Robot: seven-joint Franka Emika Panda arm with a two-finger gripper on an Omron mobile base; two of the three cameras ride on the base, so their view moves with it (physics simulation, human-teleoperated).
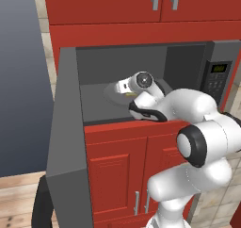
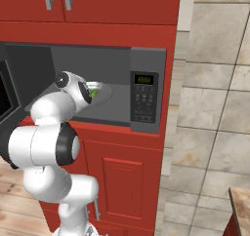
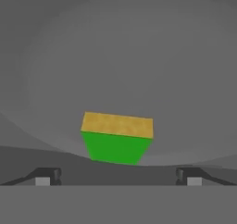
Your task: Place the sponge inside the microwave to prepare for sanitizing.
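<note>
The sponge (image 3: 117, 140), a small green block with a yellow-tan top, lies on the round grey turntable (image 3: 139, 70) inside the microwave (image 1: 188, 64). My gripper (image 3: 118, 177) is open just above it. Its two dark fingertips (image 3: 46, 176) stand wide apart, short of the sponge and clear of it, with nothing between them. In the right base view a bit of green sponge (image 2: 93, 93) shows past the white hand, deep in the microwave (image 2: 117, 59). In the left base view my arm reaches in over the turntable (image 1: 109, 95).
The microwave door (image 1: 66, 142) hangs wide open on the left, its edge near my arm's base. The black keypad panel (image 2: 144, 101) with a green display is to the right of the cavity. Red cabinets (image 1: 117, 170) sit above and below. A tiled wall (image 2: 215, 108) lies to the right.
</note>
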